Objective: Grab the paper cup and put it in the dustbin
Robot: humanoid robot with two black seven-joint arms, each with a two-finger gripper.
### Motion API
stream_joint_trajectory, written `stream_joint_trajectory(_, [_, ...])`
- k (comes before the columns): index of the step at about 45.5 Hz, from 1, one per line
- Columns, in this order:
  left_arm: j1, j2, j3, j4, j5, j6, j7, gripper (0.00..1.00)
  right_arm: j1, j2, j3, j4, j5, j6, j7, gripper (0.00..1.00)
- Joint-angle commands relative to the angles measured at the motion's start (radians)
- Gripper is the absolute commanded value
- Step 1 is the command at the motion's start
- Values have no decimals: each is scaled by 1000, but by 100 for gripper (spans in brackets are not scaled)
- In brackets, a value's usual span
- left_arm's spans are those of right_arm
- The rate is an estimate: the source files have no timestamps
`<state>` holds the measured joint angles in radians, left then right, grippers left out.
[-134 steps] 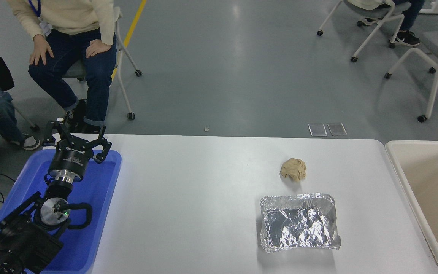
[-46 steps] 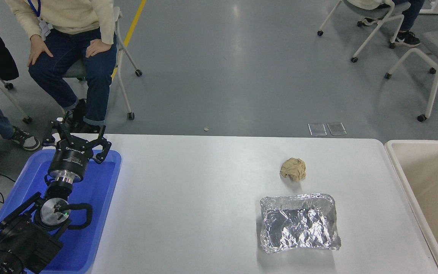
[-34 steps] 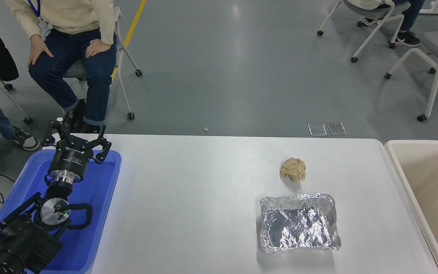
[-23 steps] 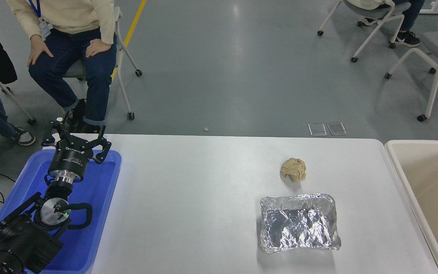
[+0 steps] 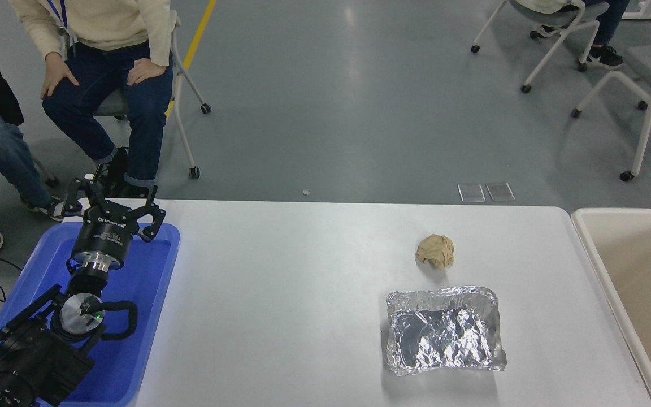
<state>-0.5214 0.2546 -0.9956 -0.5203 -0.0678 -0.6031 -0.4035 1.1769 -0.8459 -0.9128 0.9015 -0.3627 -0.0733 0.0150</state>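
The paper cup does not show anywhere: it is not on the counter, and the part of the dustbin that shows at three o'clock holds only bare cream floor. A small dark shape at the right edge, over the dustbin, may be a bit of the right arm, but too little of it shows to say, and its fingers are out of sight. So the one relation that matters, which way the cup lies from the fingers, cannot be read here. If the cup is down in the dustbin's hidden part, the job is likely done; that is a guess. The left gripper is parked at nine o'clock over the blue tray, fingers spread wide and holding nothing, well apart from the dustbin. The right arm would be far the nearer one. A crumpled paper ball sits just beyond a foil tray, toward four o'clock. People sit past the counter at eleven o'clock.
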Motion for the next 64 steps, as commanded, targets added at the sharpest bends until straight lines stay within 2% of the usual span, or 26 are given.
stream_joint_trajectory(1, [0, 0, 0, 0, 0, 0, 0, 100, 302, -13, -308, 253, 4, 87, -1, 100])
stream_joint_trajectory(5, [0, 0, 0, 0, 0, 0, 0, 100, 410, -2, -389, 296, 10, 182, -3, 100])
stream_joint_trajectory(10, [0, 0, 0, 0, 0, 0, 0, 100, 544, 36, -478, 306, 10, 412, -4, 100])
stream_joint_trajectory(17, [0, 0, 0, 0, 0, 0, 0, 100, 720, 210, -598, 303, 11, 798, -3, 100])
stream_joint_trajectory(19, [0, 0, 0, 0, 0, 0, 0, 100, 759, 220, -601, 303, 13, 855, -3, 100])
stream_joint_trajectory(24, [0, 0, 0, 0, 0, 0, 0, 100, 852, 244, -600, 309, 13, 859, -3, 100])
stream_joint_trajectory(36, [1, 0, 0, 0, 0, 0, 0, 100, 1033, 392, -578, 367, 19, 859, 0, 100])
stream_joint_trajectory(45, [0, 0, 0, 0, 0, 0, 0, 100, 1142, 455, -549, 444, 102, 859, 0, 100])
stream_joint_trajectory(54, [0, 0, 0, 0, -1, 2, 0, 100, 1187, 513, -482, 474, 166, 859, 0, 100])
stream_joint_trajectory(64, [1, 0, 0, 0, 0, 2, 0, 100, 1189, 580, -465, 507, 154, 859, 0, 100])
